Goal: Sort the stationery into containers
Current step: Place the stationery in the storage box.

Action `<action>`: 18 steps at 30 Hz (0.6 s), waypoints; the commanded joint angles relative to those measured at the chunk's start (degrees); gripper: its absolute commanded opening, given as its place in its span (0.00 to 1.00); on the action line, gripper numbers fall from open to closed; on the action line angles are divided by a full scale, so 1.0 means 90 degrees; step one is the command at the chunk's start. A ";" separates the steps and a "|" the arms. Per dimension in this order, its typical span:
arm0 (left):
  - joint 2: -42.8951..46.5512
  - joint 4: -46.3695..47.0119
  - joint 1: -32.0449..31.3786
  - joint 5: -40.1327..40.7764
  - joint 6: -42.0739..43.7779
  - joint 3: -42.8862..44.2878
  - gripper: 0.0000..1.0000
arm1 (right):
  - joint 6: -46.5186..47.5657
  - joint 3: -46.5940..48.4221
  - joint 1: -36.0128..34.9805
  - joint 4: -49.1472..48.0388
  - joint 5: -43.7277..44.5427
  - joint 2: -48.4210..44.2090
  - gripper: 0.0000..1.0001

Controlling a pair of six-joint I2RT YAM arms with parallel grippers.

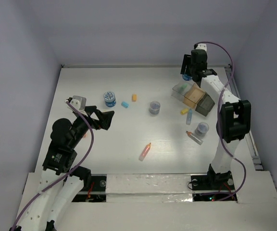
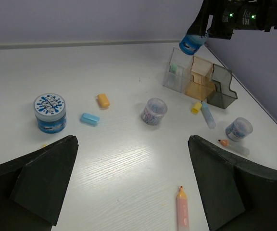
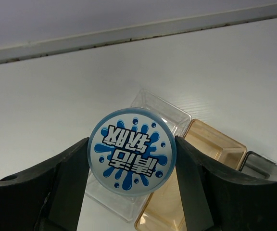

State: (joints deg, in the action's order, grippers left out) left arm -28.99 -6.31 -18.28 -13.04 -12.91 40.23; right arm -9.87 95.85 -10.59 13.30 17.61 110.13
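My right gripper (image 1: 190,72) is shut on a round jar with a blue-white lid (image 3: 132,151) and holds it in the air above the clear box (image 3: 169,111). The clear box (image 1: 180,89) holds a small green item. An amber box (image 1: 194,96) and the dark tray (image 1: 205,104) stand beside it. My left gripper (image 1: 103,119) is open and empty, above the table's left side. On the table lie a second blue-white jar (image 1: 110,98), blue eraser (image 1: 125,104), orange eraser (image 1: 134,97), grey-lidded jar (image 1: 154,107) and pink-orange stick (image 1: 144,151).
Near the boxes lie a yellow eraser (image 1: 184,111), a clear-capped stick (image 1: 189,116), another jar (image 1: 202,128) and an orange-tipped stick (image 1: 194,137). Walls close the table at the back and sides.
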 commanded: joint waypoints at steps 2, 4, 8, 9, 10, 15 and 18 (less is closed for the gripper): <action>0.0067 0.0232 -0.0019 -0.0006 0.0047 0.0286 0.99 | 0.0061 0.0394 -0.0005 -0.0335 -0.0101 0.0107 0.29; 0.0067 0.0232 -0.0019 -0.0006 0.0047 0.0286 0.99 | 0.0061 0.0317 -0.0005 -0.0384 -0.0101 0.0117 0.29; 0.0048 0.0232 -0.0019 -0.0006 0.0047 0.0286 0.99 | 0.0071 0.0297 0.0054 -0.0364 -0.0032 0.0176 0.29; 0.0057 0.0232 -0.0019 -0.0006 0.0047 0.0286 0.99 | 0.0071 0.0297 0.0054 -0.0355 -0.0032 0.0166 0.29; 0.0057 0.0232 -0.0019 0.0003 0.0047 0.0286 0.99 | 0.0061 0.0249 0.0054 -0.0374 -0.0042 0.0137 0.29; 0.0057 0.0232 -0.0019 0.0003 0.0047 0.0296 0.99 | 0.0061 0.0141 0.0054 -0.0413 0.0036 -0.0107 0.29; 0.0048 0.0232 -0.0019 -0.0006 0.0047 0.0296 0.99 | 0.0052 -0.0141 0.0054 -0.0452 0.0367 -0.0321 0.29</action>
State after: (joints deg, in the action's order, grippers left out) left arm -28.99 -6.31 -18.28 -13.04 -12.88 40.23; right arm -9.87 95.46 -10.48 13.43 17.78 112.36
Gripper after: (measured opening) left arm 0.990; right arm 0.710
